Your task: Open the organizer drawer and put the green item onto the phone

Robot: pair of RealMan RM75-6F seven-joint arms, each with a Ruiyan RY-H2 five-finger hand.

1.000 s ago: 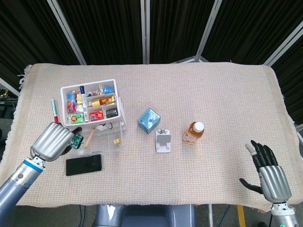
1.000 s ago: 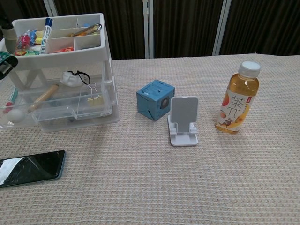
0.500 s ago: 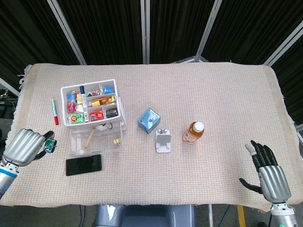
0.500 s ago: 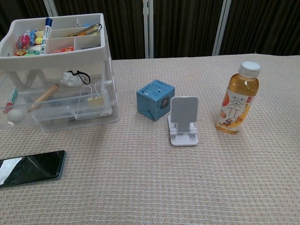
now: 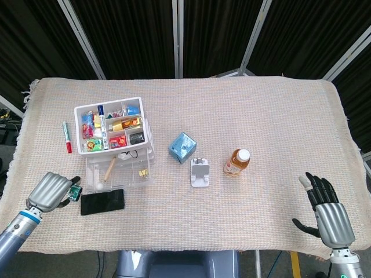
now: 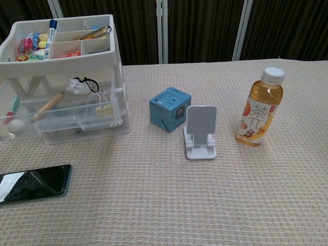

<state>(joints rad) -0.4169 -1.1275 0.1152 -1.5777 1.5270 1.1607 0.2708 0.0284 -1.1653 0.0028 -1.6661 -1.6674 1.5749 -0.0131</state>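
Note:
In the head view my left hand (image 5: 51,191) is at the table's front left, fingers curled around a small green item (image 5: 74,193). It sits just left of the black phone (image 5: 102,201), which lies flat in front of the organizer (image 5: 114,142). The organizer's clear drawer (image 5: 119,172) is pulled out toward the phone. The chest view shows the open drawer (image 6: 66,119) and the phone (image 6: 34,183) but neither hand. My right hand (image 5: 327,211) rests at the front right corner, fingers spread, holding nothing.
A blue cube (image 5: 182,147), a white phone stand (image 5: 200,172) and a bottle of tea (image 5: 237,163) stand in the middle of the table. A red-and-green marker (image 5: 66,136) lies left of the organizer. The woven cloth covers the whole table.
My left hand, still holding the green item, swung out to the left of the drawer and has now come back right and nearer, close beside the phone. The right hand stayed still.

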